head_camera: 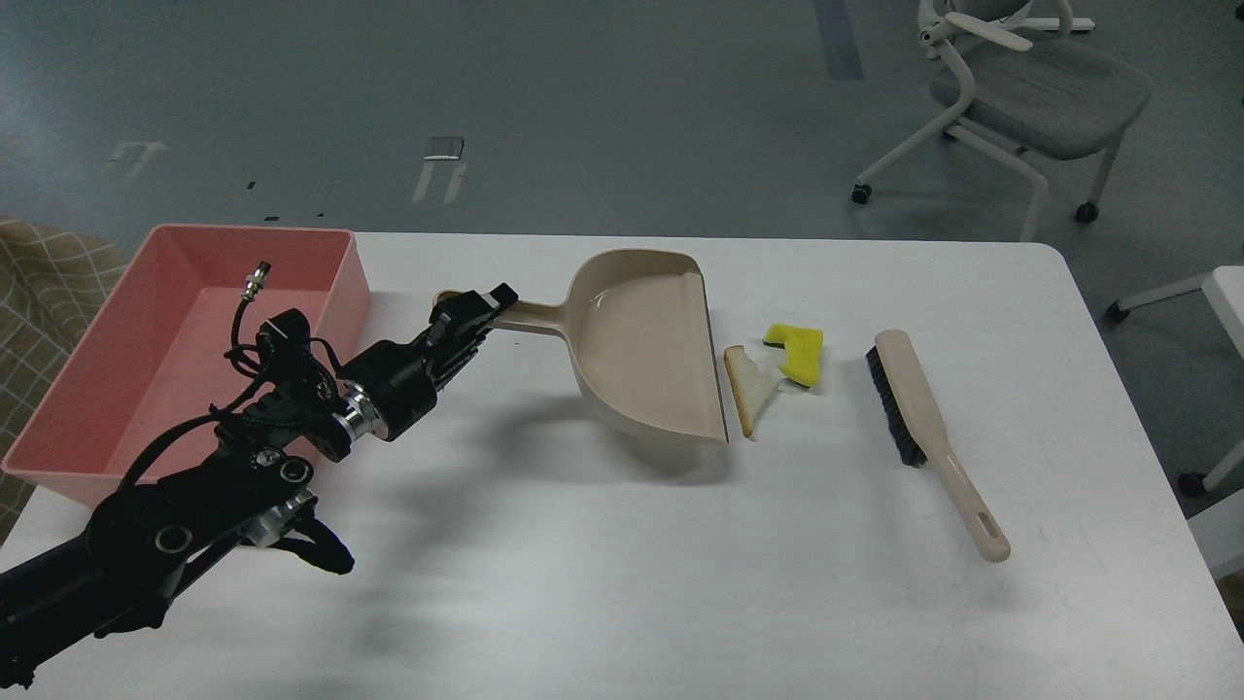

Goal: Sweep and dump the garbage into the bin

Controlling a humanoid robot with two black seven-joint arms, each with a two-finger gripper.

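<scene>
The garbage lies right of centre on the white table: a triangular white bread slice and, just right of it, a notched yellow sponge piece. My left gripper is shut on the long handle of the beige dustpan. The pan's open lip faces right and sits just left of the bread slice, with a small gap. The pink bin stands at the table's left edge, behind my left arm. My right gripper is out of view.
A beige hand brush with black bristles lies right of the sponge, handle toward the front. The white table has its right edge in view. An office chair stands behind at the right.
</scene>
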